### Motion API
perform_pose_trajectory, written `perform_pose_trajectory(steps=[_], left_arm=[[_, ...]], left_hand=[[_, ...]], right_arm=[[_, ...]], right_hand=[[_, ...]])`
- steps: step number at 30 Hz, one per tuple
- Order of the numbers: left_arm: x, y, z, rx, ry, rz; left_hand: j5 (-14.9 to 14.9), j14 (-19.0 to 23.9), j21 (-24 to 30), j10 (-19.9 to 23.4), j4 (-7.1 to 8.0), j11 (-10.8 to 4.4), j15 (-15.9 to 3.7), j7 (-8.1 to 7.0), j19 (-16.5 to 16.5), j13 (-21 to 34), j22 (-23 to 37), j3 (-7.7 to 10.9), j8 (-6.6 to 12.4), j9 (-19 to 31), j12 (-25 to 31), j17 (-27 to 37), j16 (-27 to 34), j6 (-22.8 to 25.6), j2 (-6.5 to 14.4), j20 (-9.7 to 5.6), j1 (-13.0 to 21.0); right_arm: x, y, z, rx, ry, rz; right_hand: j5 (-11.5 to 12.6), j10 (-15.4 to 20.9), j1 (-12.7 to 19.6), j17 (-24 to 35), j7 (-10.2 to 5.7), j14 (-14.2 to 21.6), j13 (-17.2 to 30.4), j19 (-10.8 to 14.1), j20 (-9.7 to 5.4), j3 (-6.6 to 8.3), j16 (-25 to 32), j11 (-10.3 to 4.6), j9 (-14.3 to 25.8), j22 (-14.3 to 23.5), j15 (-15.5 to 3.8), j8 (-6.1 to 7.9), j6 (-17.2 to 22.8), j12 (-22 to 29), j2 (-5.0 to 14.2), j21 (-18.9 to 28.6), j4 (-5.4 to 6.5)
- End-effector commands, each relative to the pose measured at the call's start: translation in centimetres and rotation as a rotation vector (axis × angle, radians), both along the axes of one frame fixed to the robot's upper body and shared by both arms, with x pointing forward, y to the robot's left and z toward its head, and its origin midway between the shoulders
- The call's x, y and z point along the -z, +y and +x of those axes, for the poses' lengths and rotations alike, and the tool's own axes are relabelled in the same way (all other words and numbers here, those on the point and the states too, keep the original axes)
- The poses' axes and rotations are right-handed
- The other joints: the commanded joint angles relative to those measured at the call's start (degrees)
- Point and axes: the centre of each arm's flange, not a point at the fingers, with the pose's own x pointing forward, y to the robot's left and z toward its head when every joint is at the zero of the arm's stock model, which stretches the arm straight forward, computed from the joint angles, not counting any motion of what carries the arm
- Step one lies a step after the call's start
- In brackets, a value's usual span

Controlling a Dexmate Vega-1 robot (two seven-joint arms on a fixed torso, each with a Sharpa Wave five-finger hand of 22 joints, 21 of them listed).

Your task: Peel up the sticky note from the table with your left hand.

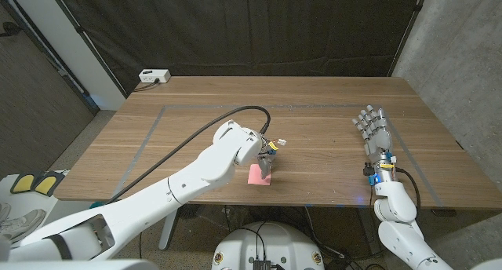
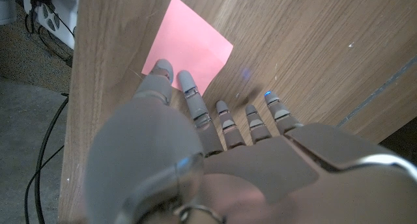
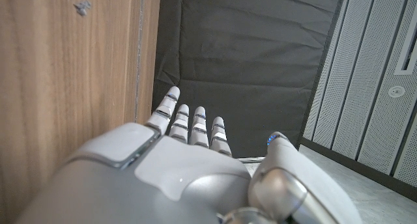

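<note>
Progress looking early: left robot hand (image 1: pixel 265 155) is reaching down onto the pink sticky note (image 2: pixel 189 49) near the bench (image 1: pixel 314 113) front edge, fingertips (image 2: pixel 163 72) touching it, nothing pinched yet. Note is lying flat, unpeeled. Right robot hand (image 1: pixel 374 129) is waiting apart, fingers spread, holding nothing.

sticky note (image 2: pixel 187 51) | pink, square, plain face | lies flat on wooden table (image 1: pixel 329 113), no corner visibly lifted | near the table's front edge, left of its middle | two fingertips (image 2: pixel 163 71) of left hand (image 1: pixel 265 156) touch its near edge
</note>
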Motion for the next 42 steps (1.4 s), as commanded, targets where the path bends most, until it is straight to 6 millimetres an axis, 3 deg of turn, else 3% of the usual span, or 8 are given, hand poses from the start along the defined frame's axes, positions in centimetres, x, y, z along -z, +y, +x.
perform_pose_trajectory(steps=[1, 4, 6, 8, 11, 20, 23, 42], left_arm=[[-0.4, 0.6, -0.7, -0.029, -0.034, -0.002], [-0.6, 0.8, -0.8, -0.024, -0.053, -0.013], [-0.7, 0.9, -1.1, -0.034, -0.095, -0.012], [-0.8, 1.1, -1.4, -0.052, -0.13, -0.02], [-0.9, 1.1, -2.1, -0.1, -0.185, -0.014], [-0.4, 0.3, -2.9, -0.187, -0.215, 0.011], [-0.3, 0.2, -3.2, -0.208, -0.225, 0.026], [0.0, 0.9, -0.8, -0.2, -0.146, 0.0]], left_hand=[[-0.2, 1.0, -0.3, 1.1, 0.02, -0.14, -0.33, -0.46, 0.6, 0.6, 0.2, -0.71, 2.17, 1.3, 0.6, 0.4, 0.6, 2.5, 0.2, 0.0, 0.7], [-0.3, 1.1, -0.4, 0.3, 0.15, -0.05, -0.36, -0.06, 0.8, 0.8, 0.2, -1.48, 2.57, 2.9, 0.4, 0.4, 0.5, -0.3, 0.1, -0.06, 0.8], [0.0, -1.2, -1.2, -4.2, 0.48, 1.3, 1.21, -0.25, 0.1, 1.4, 0.3, -3.38, 0.1, 4.8, -1.2, 0.7, -0.4, -13.6, 0.6, 0.54, 1.3], [0.2, -2.2, -1.8, -6.9, 0.74, 2.72, 2.03, 0.29, -0.5, 1.8, 0.3, -4.56, -2.56, 4.2, -2.1, 0.7, -0.4, -21.8, 0.7, 0.94, 1.1], [0.4, -5.2, -2.7, -10.5, 1.19, 4.82, 3.55, 0.93, -2.2, 2.1, 0.4, -5.88, -4.02, 3.8, -3.0, 0.8, -1.1, -27.0, 0.7, 1.5, 0.4], [0.6, -5.8, -2.3, -10.8, 2.62, 7.78, 5.6, 6.08, -1.0, 2.8, 0.8, -8.96, 1.02, 5.4, -2.2, 1.0, -0.5, -20.8, -0.3, 1.73, -3.3], [0.8, -6.3, -2.2, -11.4, 2.82, 8.1, 5.58, 7.28, -0.8, 2.9, 0.9, -9.62, -0.08, 5.6, -2.3, 1.1, -0.6, -24.9, -0.4, 1.55, -4.0], [1.3, -6.1, -1.9, -11.1, 3.09, 7.44, 4.43, 6.69, -0.2, 3.0, 1.1, -10.19, 0.4, 4.7, -1.5, 0.9, -0.5, -22.2, 0.3, 0.58, -4.7]], right_arm=[[0.0, 0.2, 0.3, 0.001, -0.002, 0.017], [-0.1, 0.3, 0.3, 0.003, -0.001, 0.014], [-0.2, 0.3, 0.3, 0.001, 0.001, 0.012], [-0.2, 0.3, 0.3, 0.003, 0.001, 0.011], [-0.2, 0.3, 0.2, 0.005, 0.002, 0.013], [-0.6, 0.3, 0.5, 0.004, -0.003, 0.007], [-0.8, 0.4, 0.8, 0.003, -0.004, 0.004], [-1.3, 0.4, 0.7, 0.019, -0.014, -0.005]], right_hand=[[-0.1, 0.3, -0.6, 0.3, -0.18, 0.3, 0.2, 0.2, 0.17, 0.22, 0.4, 0.22, 0.1, 0.3, 0.13, 0.0, 0.5, -0.1, -0.1, 0.0, 0.1], [-0.1, 0.3, -0.7, 0.4, -0.24, 0.4, 0.2, 0.2, 0.15, 0.23, 0.4, 0.24, 0.1, 0.3, 0.12, -0.01, 0.5, -0.1, -0.09, -0.1, 0.11], [-0.1, 0.3, -0.7, 0.4, -0.26, 0.5, 0.2, 0.2, 0.19, 0.25, 0.4, 0.21, 0.1, 0.3, 0.14, 0.0, 0.6, -0.1, -0.09, -0.1, 0.11], [-0.1, 0.3, -0.7, 0.4, -0.23, 0.5, 0.2, 0.2, 0.17, 0.26, 0.4, 0.21, 0.1, 0.3, 0.14, -0.02, 0.5, -0.1, -0.09, -0.1, 0.11], [-0.1, 0.4, -0.7, 0.4, -0.25, 0.5, 0.2, 0.2, 0.22, 0.27, 0.4, 0.27, 0.1, 0.3, 0.16, 0.02, 0.6, -0.1, -0.1, -0.2, 0.11], [-0.1, 0.6, -0.8, 0.4, -0.29, 0.6, 0.2, 0.3, 0.22, 0.32, 0.3, 0.34, 0.1, 0.3, 0.19, 0.0, 0.7, -0.1, -0.13, -0.3, 0.11], [0.0, 0.6, -0.8, 0.4, -0.29, 0.6, 0.2, 0.3, 0.18, 0.33, 0.3, 0.36, 0.1, 0.3, 0.2, -0.01, 0.7, -0.1, -0.15, -0.4, 0.1], [0.0, 0.7, -0.9, 0.3, -0.43, 0.8, 0.3, 0.5, 0.33, 0.35, 0.2, 0.4, 0.1, 0.3, 0.19, -0.09, 0.7, -0.2, -0.4, -0.7, 0.02]])
